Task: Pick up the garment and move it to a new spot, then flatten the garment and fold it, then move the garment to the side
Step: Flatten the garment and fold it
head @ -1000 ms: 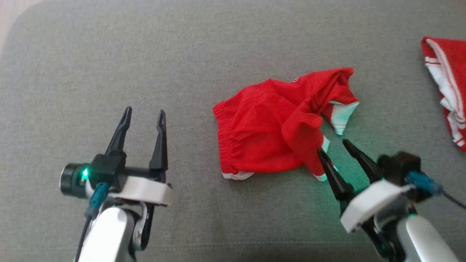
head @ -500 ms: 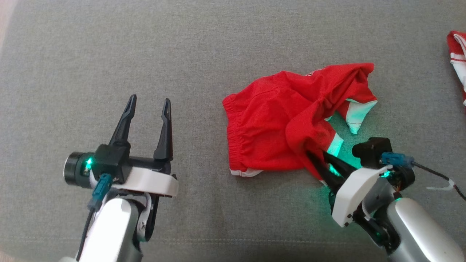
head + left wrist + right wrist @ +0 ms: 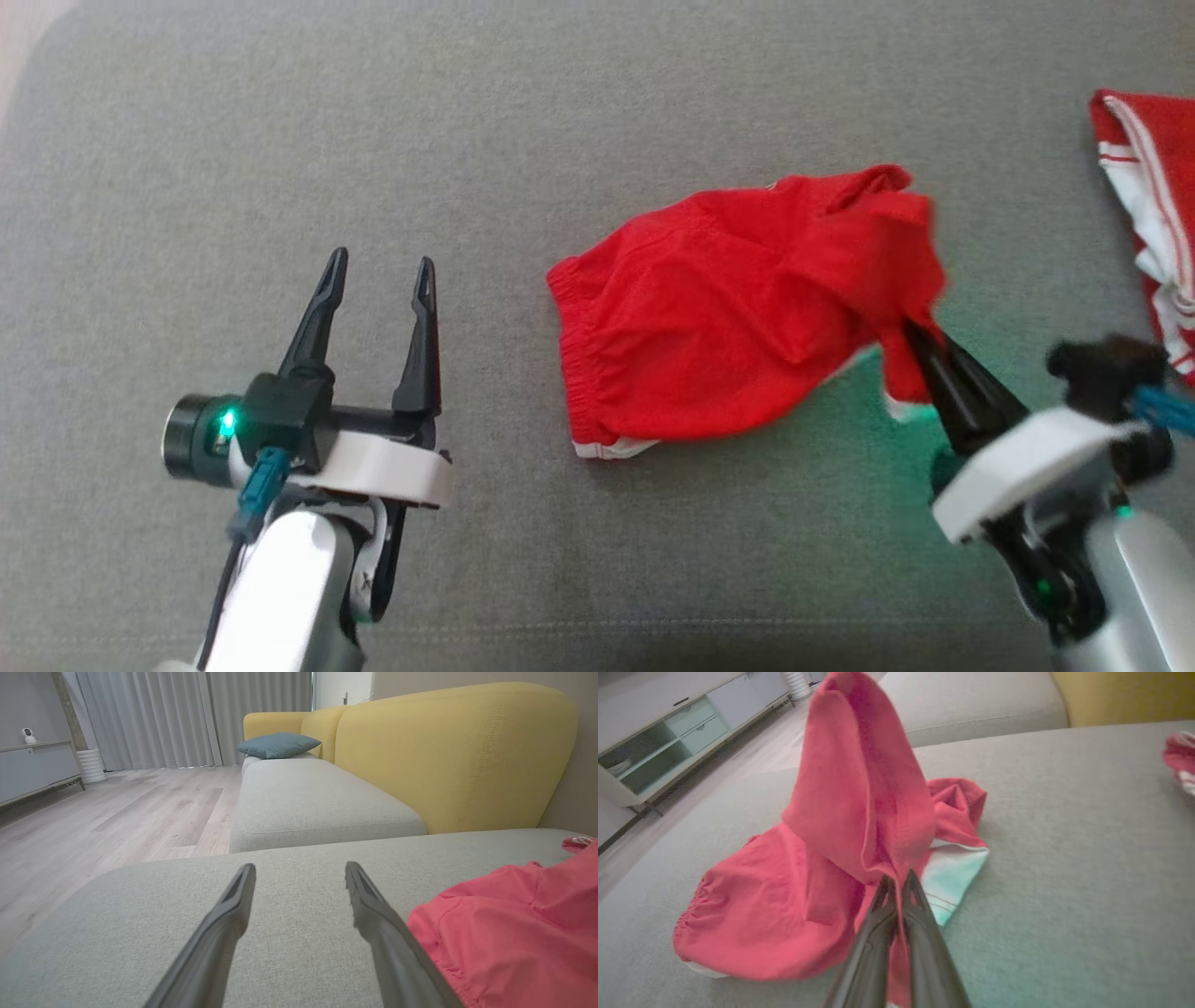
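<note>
The garment (image 3: 738, 299) is a pair of red shorts with white trim, lying crumpled on the grey cushion (image 3: 579, 112). My right gripper (image 3: 910, 331) is shut on its right edge and holds that part lifted. In the right wrist view the cloth (image 3: 850, 798) rises in a peak above the shut gripper (image 3: 896, 879). My left gripper (image 3: 378, 266) hovers open to the left of the shorts, holding nothing. The left wrist view shows its open gripper (image 3: 299, 872) over the cushion, with the shorts' elastic waist (image 3: 509, 933) at the right.
A second red and white cloth (image 3: 1144, 205) lies at the cushion's far right edge. A yellow sofa back (image 3: 448, 751) and another grey seat (image 3: 317, 802) stand beyond. Wooden floor (image 3: 117, 812) and a low cabinet (image 3: 668, 737) are past the cushion's left end.
My right gripper has shut on the shorts' lower right edge and pulled it up and to the right. The left gripper has stayed open in place.
</note>
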Robot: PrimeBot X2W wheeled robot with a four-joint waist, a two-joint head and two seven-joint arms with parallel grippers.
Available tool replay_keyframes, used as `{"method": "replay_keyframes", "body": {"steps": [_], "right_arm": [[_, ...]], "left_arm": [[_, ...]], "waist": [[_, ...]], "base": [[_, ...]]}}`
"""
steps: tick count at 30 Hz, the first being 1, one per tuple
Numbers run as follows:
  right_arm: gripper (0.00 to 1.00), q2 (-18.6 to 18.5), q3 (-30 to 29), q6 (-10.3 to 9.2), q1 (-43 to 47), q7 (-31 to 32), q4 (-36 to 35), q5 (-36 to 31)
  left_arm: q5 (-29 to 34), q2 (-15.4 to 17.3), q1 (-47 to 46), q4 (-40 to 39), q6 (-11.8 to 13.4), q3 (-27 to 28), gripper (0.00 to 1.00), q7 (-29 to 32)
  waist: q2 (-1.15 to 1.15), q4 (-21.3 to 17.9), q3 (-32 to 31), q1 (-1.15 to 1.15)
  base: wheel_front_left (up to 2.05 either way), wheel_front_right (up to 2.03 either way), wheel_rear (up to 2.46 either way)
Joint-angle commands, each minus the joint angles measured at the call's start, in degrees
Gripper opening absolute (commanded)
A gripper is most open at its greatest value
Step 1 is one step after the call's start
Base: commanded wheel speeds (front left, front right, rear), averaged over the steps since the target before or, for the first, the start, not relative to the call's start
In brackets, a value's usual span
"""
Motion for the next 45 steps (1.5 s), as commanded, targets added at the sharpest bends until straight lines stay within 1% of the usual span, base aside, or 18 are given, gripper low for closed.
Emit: {"method": "replay_keyframes", "body": {"steps": [1, 4, 8, 9, 10, 11, 14, 16, 19, 20, 24, 28, 34, 37, 45], "right_arm": [[0.0, 0.34, -1.32, 0.21, 1.83, -0.09, -2.18, -0.54], [0.0, 2.11, -5.87, 0.21, 3.77, -0.36, -1.69, -0.07], [0.0, 3.14, -10.09, 0.21, 4.77, -2.23, 0.97, -0.58], [0.35, 3.36, -10.56, 0.21, 4.76, -2.68, 1.81, -0.68], [0.82, 3.7, -10.93, 0.21, 4.61, -3.34, 2.45, -0.57], [1.0, 3.87, -11.17, 0.21, 4.43, -4.03, 3.1, -0.77], [1.0, 4.14, -12.25, 0.21, 3.77, -7.19, 4.28, -2.17], [1.0, 4.04, -13.16, 0.21, 3.43, -9.93, 4.1, -4.31], [1.0, 3.9, -13.76, 0.21, 3.42, -13.88, 2.37, -8.53], [1.0, 3.9, -13.76, 0.21, 3.42, -13.88, 2.37, -8.53], [1.0, 4.06, -12.34, 0.21, 4.21, -16.58, -1.53, -13.07], [1.0, 4.65, -9.66, 0.21, 5.92, -16.41, -5.44, -15.36], [1.0, 6.64, -6.86, 0.21, 8.7, -14.58, -8.93, -15.33], [1.0, 7.42, -6.52, 0.21, 9.55, -13.9, -9.83, -15.21], [1.0, 7.65, -6.69, 0.21, 9.63, -13.58, -10.61, -15.17]], "left_arm": [[0.3, 0.9, -0.38, -1.64, -0.24, 2.52, 1.0, -0.7], [0.35, 0.98, -0.14, -1.64, -0.4, 2.57, 1.0, -0.7], [0.45, 1.03, 0.0, -1.62, -0.57, 2.56, 1.0, -0.7], [0.46, 1.05, 0.02, -1.61, -0.61, 2.56, 1.0, -0.7], [0.47, 1.07, 0.04, -1.61, -0.64, 2.58, 1.0, -0.7], [0.48, 1.11, 0.09, -1.6, -0.67, 2.6, 1.0, -0.7], [0.53, 1.22, 0.3, -1.55, -0.67, 2.69, 1.0, -0.7], [0.54, 1.25, 0.57, -1.52, -0.54, 2.81, 1.0, -0.7], [0.5, 1.18, 1.23, -1.49, -0.23, 3.03, 1.0, -0.7], [0.5, 1.18, 1.23, -1.49, -0.23, 3.03, 1.0, -0.7], [0.43, 1.18, 2.4, -1.56, 0.13, 3.27, 1.0, -0.7], [0.35, 1.21, 3.67, -1.72, 0.43, 3.44, 1.0, -0.7], [0.17, 1.29, 5.51, -2.17, 0.98, 3.74, 1.0, -0.7], [0.05, 1.19, 6.31, -2.45, 1.26, 3.77, 1.0, -0.7], [0.11, 1.18, 6.46, -2.75, 1.49, 3.63, 1.0, -0.7]], "waist": [[0.0, -0.64, -0.67, 0.0], [0.0, -1.13, -1.03, 0.0], [0.0, -1.43, -1.21, 0.0], [0.0, -1.48, -1.21, 0.0], [0.0, -1.54, -1.2, 0.0], [0.0, -1.6, -1.19, 0.0], [0.0, -1.68, -1.24, 0.0], [0.0, -1.73, -1.48, 0.0], [0.0, -1.78, -2.21, 0.0], [0.0, -1.78, -2.21, 0.0], [0.0, -1.9, -3.49, 0.0], [0.0, -1.9, -4.75, 0.0], [0.0, -1.81, -5.88, 0.0], [0.0, -1.69, -6.15, 0.0], [0.0, -1.33, -6.11, 0.0]], "base": [[0.0, 0.0, 0.0], [0.0, 0.0, 0.0], [0.0, 0.0, 0.0], [0.0, 0.0, 0.0], [0.0, 0.0, 0.0], [0.0, 0.0, 0.0], [0.0, 0.0, 0.0], [0.0, 0.0, 0.0], [0.0, 0.0, 0.0], [0.0, 0.0, 0.0], [0.0, 0.0, 0.0], [0.0, 0.0, 0.0], [0.0, 0.0, 0.0], [0.0, 0.0, 0.0], [0.0, 0.0, 0.0]]}}
